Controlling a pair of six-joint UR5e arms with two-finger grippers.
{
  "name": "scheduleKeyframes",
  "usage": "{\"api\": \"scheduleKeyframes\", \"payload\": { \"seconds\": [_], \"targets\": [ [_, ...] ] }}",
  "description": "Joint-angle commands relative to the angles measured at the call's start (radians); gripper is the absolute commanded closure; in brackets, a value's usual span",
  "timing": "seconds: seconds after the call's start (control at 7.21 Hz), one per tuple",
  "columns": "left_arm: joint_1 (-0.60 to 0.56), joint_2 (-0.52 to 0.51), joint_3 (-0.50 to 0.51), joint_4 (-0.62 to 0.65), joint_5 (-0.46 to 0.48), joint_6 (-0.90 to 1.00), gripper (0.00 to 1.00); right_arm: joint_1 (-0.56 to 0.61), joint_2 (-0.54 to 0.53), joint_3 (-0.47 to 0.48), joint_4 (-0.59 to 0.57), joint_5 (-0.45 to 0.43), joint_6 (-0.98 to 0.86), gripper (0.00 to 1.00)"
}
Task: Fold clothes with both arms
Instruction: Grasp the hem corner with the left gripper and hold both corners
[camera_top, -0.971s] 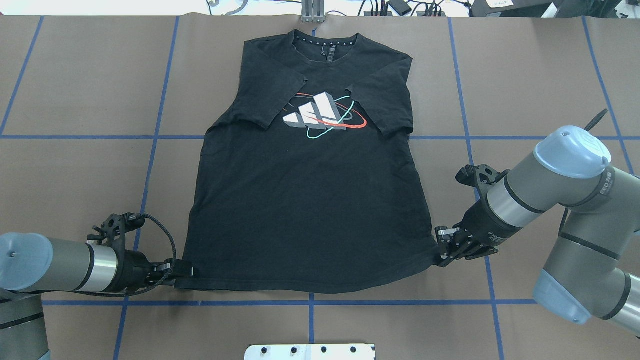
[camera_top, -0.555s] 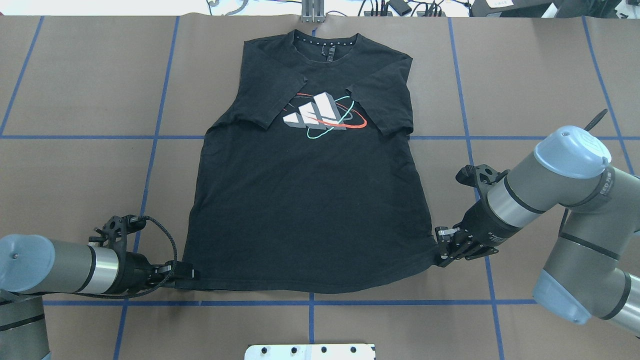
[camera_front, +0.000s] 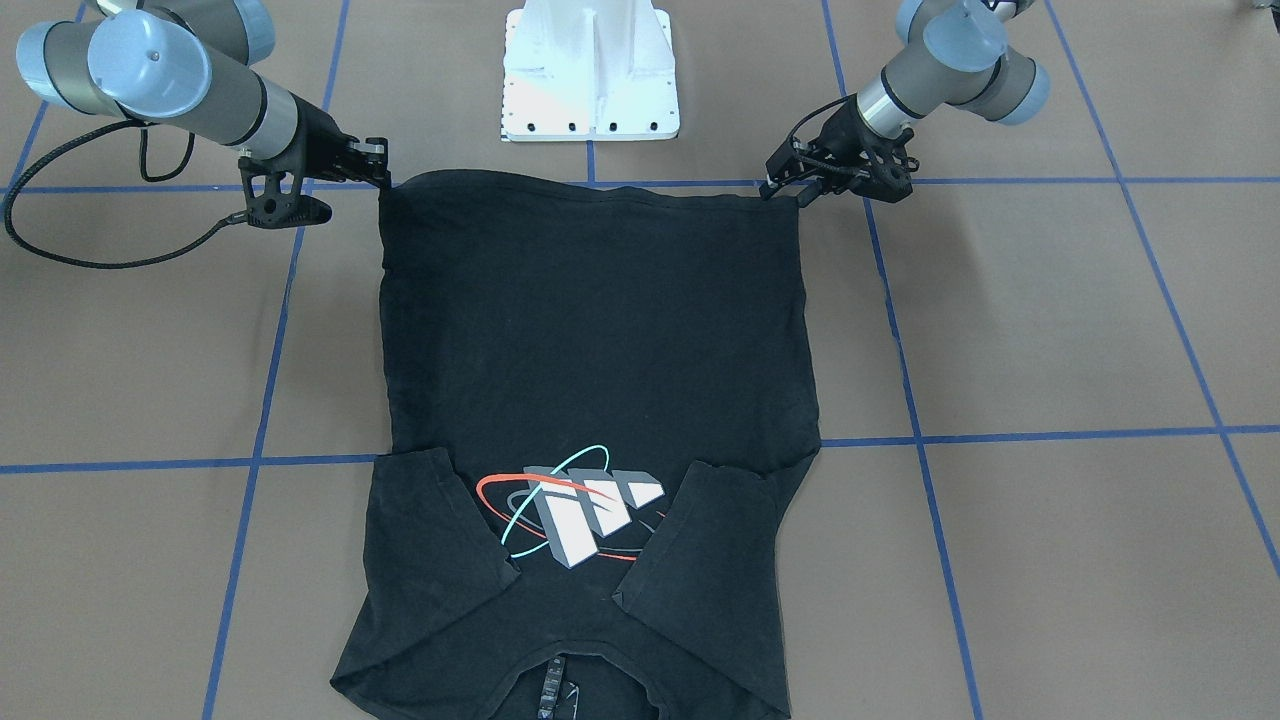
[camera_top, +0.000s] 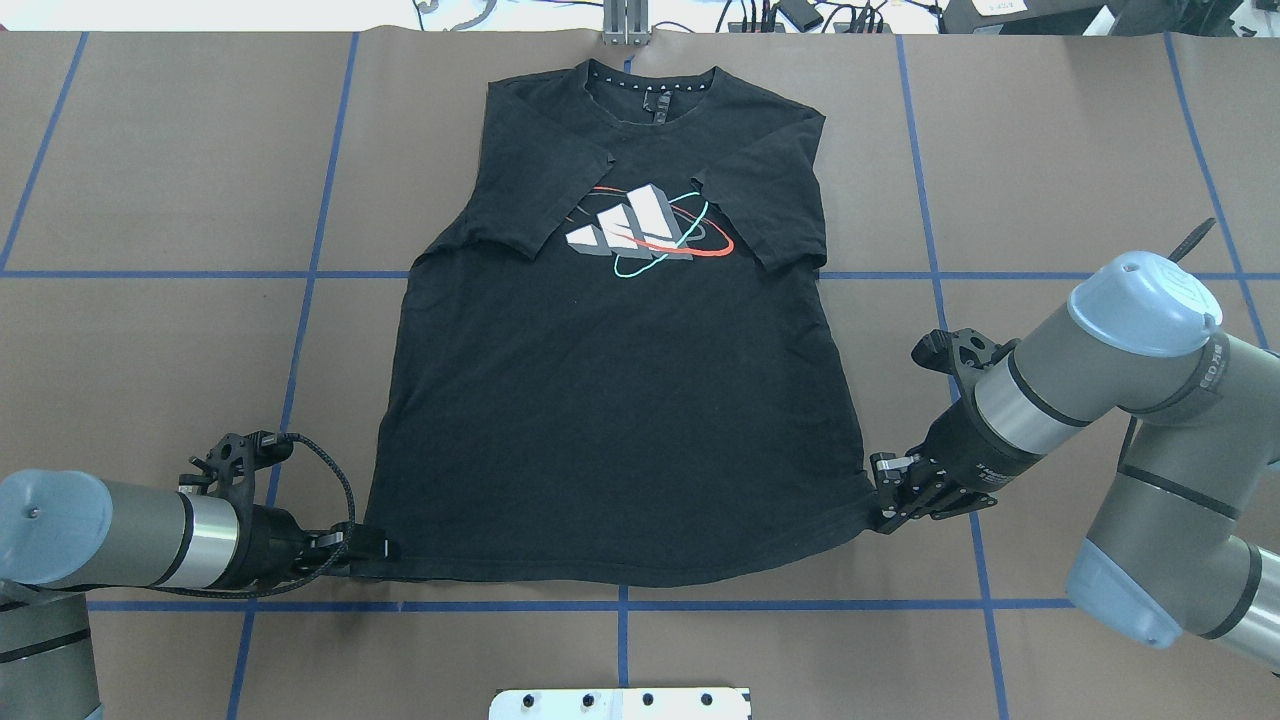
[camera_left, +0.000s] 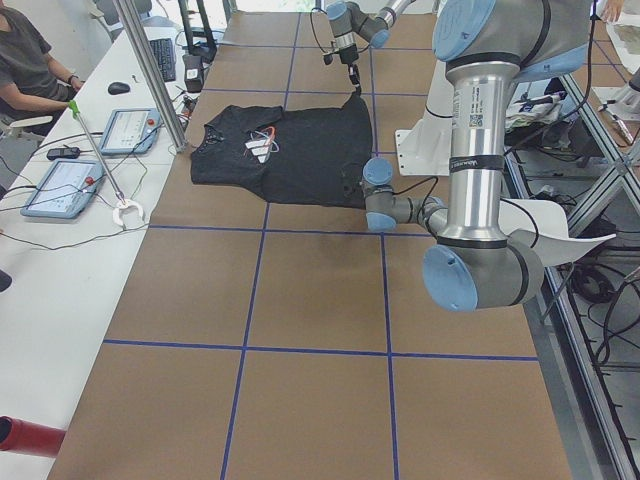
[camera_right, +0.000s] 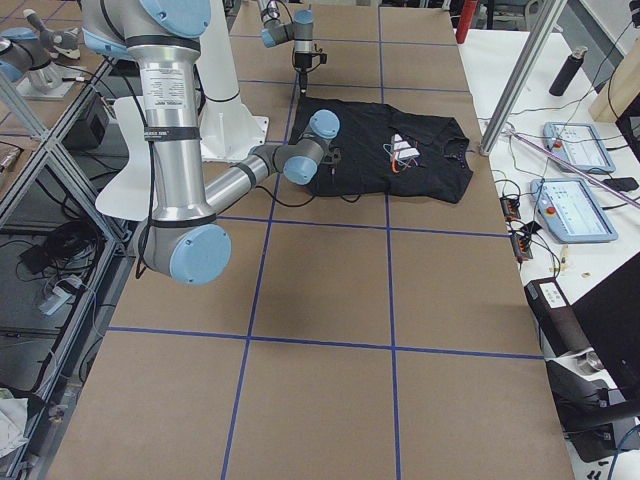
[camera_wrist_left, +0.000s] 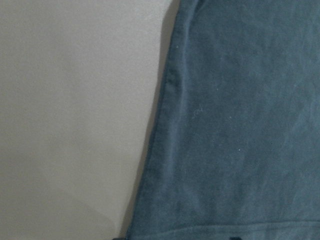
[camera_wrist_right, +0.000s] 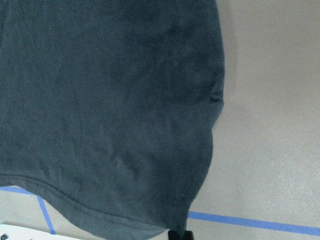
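The black T-shirt (camera_top: 620, 420) lies flat on the brown table, logo (camera_top: 645, 230) up, both sleeves folded in over the chest, collar far from the robot. My right gripper (camera_top: 880, 515) holds the hem's right corner up off the table and is shut on it; the cloth bunches toward its fingertips (camera_wrist_right: 180, 234). At the hem's left corner, my left gripper (camera_top: 385, 549) points steeply down close to the table and is open, with the hem's edge between its spread fingers. The front view shows the T-shirt (camera_front: 600, 330) with the left gripper (camera_front: 775, 190) and right gripper (camera_front: 383, 180) at the two hem corners.
The white pedestal base (camera_front: 590, 70) stands just behind the hem, between the arms. Blue tape lines (camera_top: 620, 605) grid the brown table cover. A side bench (camera_left: 70, 185) with tablets and a seated person (camera_left: 30, 60) runs beyond the collar end, behind a metal post (camera_left: 150, 70).
The left gripper has stayed at the hem's left corner. The right arm and the shirt have stayed put.
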Motion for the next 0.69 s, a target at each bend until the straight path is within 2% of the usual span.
{"api": "scheduleKeyframes", "payload": {
  "seconds": [0.0, 0.42, 0.55],
  "targets": [
    [0.002, -0.001, 0.001, 0.006, 0.000, 0.000, 0.27, 0.001, 0.000, 0.000, 0.000, 0.000, 0.000, 1.00],
    [0.002, -0.013, -0.002, 0.029, 0.002, 0.000, 0.27, 0.001, 0.002, 0.000, 0.000, 0.000, 0.000, 1.00],
    [0.002, -0.013, 0.000, 0.029, 0.002, 0.000, 0.34, -0.001, 0.002, -0.002, 0.000, 0.000, 0.000, 1.00]
  ]
}}
